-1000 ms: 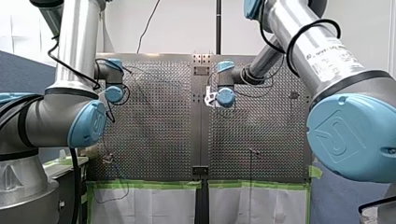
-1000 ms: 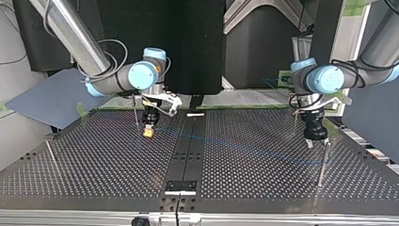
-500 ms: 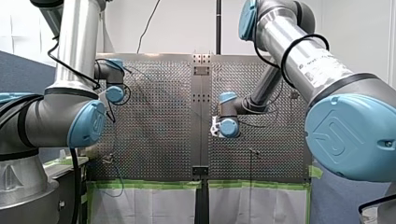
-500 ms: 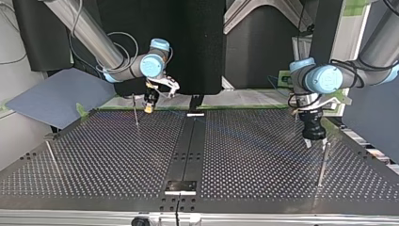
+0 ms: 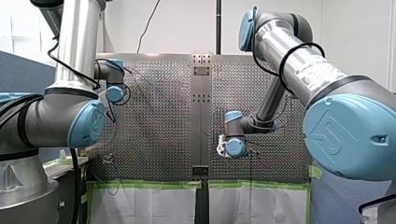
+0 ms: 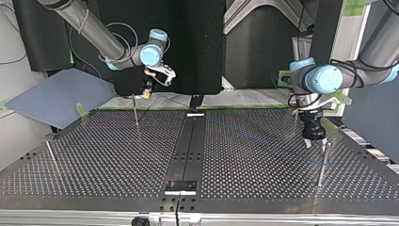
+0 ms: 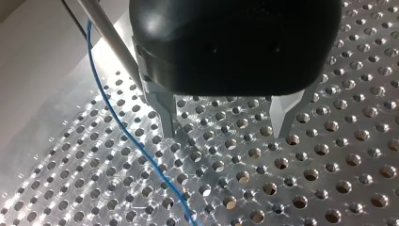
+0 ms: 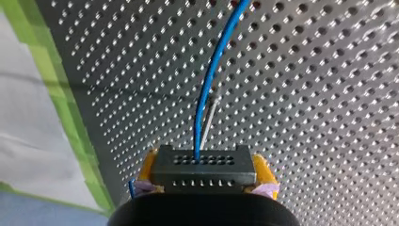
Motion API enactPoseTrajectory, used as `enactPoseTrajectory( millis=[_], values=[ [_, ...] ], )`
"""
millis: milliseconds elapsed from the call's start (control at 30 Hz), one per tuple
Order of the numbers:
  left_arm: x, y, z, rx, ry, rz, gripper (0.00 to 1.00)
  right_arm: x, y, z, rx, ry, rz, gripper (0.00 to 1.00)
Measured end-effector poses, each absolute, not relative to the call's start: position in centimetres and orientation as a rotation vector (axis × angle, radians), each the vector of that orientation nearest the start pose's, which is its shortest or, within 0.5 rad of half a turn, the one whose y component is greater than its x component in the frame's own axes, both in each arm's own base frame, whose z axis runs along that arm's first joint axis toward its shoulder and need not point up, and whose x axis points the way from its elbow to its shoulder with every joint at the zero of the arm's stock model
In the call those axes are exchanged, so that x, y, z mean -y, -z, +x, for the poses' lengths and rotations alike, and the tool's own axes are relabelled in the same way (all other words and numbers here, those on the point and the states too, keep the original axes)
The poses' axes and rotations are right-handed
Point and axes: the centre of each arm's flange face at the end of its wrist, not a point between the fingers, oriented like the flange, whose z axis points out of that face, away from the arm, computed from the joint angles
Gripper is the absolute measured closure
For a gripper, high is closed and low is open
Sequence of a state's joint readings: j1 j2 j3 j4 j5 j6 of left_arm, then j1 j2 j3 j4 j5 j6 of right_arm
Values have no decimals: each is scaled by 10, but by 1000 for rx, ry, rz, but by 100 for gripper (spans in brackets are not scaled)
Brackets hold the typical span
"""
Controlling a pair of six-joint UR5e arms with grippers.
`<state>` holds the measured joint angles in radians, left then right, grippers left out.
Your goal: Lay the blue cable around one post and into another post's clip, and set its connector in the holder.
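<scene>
Our right jaws, clamped on the connector point(image 8: 202, 165), drew nearer; left jaws apart; the tautening blue cable point(image 8: 214, 70) may snag the post point(image 6: 135, 112).

Front view: camera set behind and above our two arms, between the shoulders, facing along their reach over the perforated table point(image 5: 159, 116). The near joints of our left arm point(image 5: 70, 116) and our right arm point(image 5: 345, 135) crowd its sides.

Top view: camera across the table and high above it, facing back at the arms, so sides are crossed. We note these two views share the whole table and its centre strip point(image 6: 188, 141).

Left wrist view: very near the surface, looking along our left gripper point(image 7: 225, 134), jaws apart.

Right wrist view: looks along our right gripper point(image 8: 205, 165), closed on the connector point(image 8: 202, 176), toward the table's edge with green tape point(image 8: 61, 94).

Both wrist views share the blue cable point(image 7: 141, 153).
</scene>
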<state>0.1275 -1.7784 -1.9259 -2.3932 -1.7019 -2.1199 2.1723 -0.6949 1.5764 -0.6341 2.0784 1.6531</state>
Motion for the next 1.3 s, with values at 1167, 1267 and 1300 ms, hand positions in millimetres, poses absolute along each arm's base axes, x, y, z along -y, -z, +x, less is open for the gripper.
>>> enactPoseTrajectory(
  millis=[1167, 1267, 1300],
  values=[
    [52, -290, 546, -1278, 244, -550, 0, 401, 146, 283, 1429, -855, 1482, 98],
    [52, -290, 546, -1280, 237, -545, 0, 393, 157, 269, 1429, -830, 1507, 98],
    [52, -290, 546, -1281, 235, -543, 0, 392, 159, 265, 1427, -824, 1513, 98]
  ],
)
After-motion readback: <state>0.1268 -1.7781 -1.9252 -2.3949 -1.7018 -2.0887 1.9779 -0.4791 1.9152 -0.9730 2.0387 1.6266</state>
